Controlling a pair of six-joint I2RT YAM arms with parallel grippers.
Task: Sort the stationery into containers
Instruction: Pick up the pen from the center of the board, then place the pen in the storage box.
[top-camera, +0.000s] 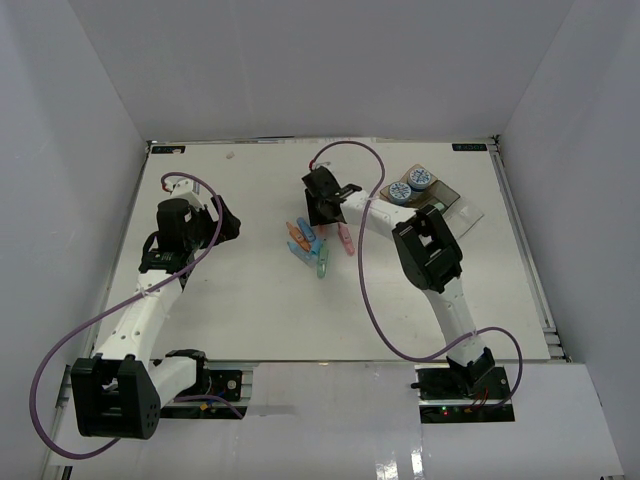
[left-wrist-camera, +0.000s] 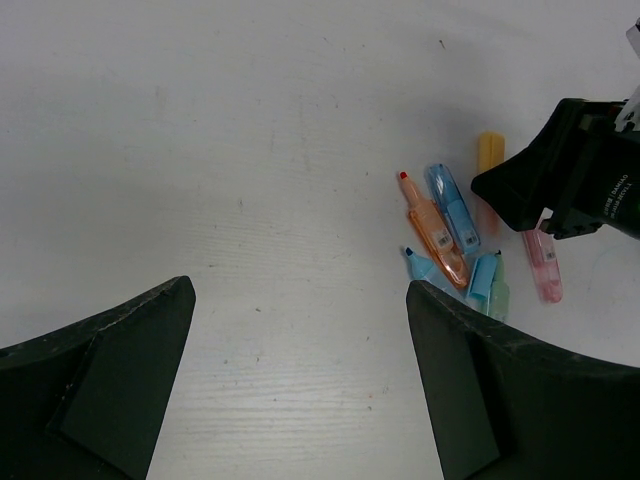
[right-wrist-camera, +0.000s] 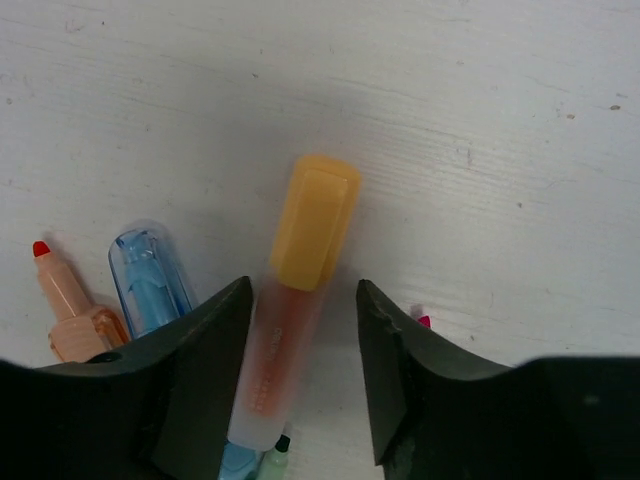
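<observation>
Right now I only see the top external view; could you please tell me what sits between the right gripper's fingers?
Observer: A yellow-capped highlighter lies unclamped between the open fingers of the right gripper.
Operator: Thanks; and the other arm?
Observer: The left gripper is open with nothing between its fingers.
Operator: Are all the pieces capped?
Observer: No, the orange highlighter shows a bare red tip.

The left arm (top-camera: 150, 300) and the right arm (top-camera: 452, 300) are made of white tubular links with blocky black joint housings, each on a black base block. A thin purple cable (top-camera: 363, 290) loops along each arm. The left gripper (left-wrist-camera: 300, 300) and the right gripper (right-wrist-camera: 303, 300) have matte black wedge fingers. Small white lettering (left-wrist-camera: 618, 192) marks the right one's housing.
</observation>
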